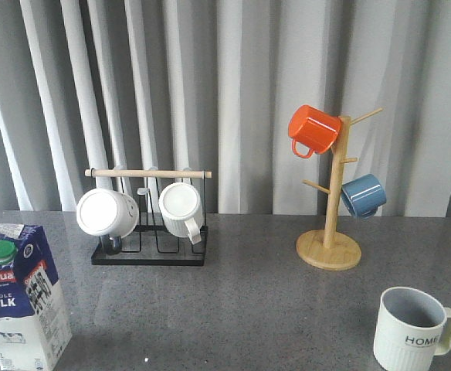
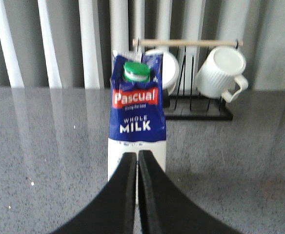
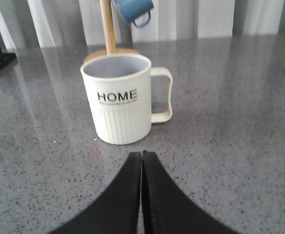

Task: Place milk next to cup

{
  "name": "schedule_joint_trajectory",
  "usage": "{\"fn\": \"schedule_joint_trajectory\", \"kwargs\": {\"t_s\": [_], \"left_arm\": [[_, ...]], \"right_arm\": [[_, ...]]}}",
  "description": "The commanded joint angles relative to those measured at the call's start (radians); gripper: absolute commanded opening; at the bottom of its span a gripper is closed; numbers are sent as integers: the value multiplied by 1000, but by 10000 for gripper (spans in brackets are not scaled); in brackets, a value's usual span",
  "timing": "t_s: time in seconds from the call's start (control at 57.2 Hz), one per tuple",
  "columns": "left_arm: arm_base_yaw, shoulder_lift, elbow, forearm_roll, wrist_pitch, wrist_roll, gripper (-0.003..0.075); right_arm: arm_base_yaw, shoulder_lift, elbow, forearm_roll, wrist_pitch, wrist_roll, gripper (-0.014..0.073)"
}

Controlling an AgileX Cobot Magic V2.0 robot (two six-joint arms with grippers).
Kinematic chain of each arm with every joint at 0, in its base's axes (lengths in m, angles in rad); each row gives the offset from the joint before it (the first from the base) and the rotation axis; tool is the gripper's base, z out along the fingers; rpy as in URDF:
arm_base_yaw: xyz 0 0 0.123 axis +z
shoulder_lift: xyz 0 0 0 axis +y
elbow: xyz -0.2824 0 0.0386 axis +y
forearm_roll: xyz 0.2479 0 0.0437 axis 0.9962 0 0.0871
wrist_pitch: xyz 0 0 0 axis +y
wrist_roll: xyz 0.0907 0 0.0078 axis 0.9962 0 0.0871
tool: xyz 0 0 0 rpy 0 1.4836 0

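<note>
The milk [image 1: 21, 297] stands upright at the near left of the grey table [image 1: 241, 301]; the cup [image 1: 412, 328] sits at the near right, well apart from it, handle to the right. The left gripper [image 2: 137, 158] is just short of the carton, jaws closed on nothing; the right gripper [image 3: 141, 158] faces the cup, jaws likewise closed and empty. Far back stand a black rack [image 1: 150, 251] with two white mugs [image 1: 106, 212] and a wooden tree [image 1: 330, 247] with an orange mug [image 1: 313, 130] and a blue mug [image 1: 363, 195].
</note>
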Motion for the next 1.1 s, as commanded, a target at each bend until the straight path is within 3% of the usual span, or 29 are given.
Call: {"fn": "schedule_joint_trajectory", "kwargs": {"t_s": [0.0, 0.175, 0.454, 0.717, 0.874, 1.084], "left_arm": [[3, 135, -69, -7, -77, -29, -6], [3, 241, -86, -7, -165, -80, -6], [3, 250, -86, -7, -265, -125, -6], [3, 250, -91, -7, -265, -124, 12], [3, 250, -91, -7, -277, -124, 82], [3, 250, -91, -7, -332, -125, 303]], "right_arm": [[1, 129, -73, 60, -128, -6, -6], [1, 189, -114, 98, -223, -6, -6], [2, 189, -113, 93, -367, 5, -6], [2, 189, -128, -15, -287, -107, 13], [2, 189, -220, -7, -126, -159, 73], [2, 189, -296, -7, -38, -179, 250]]}}
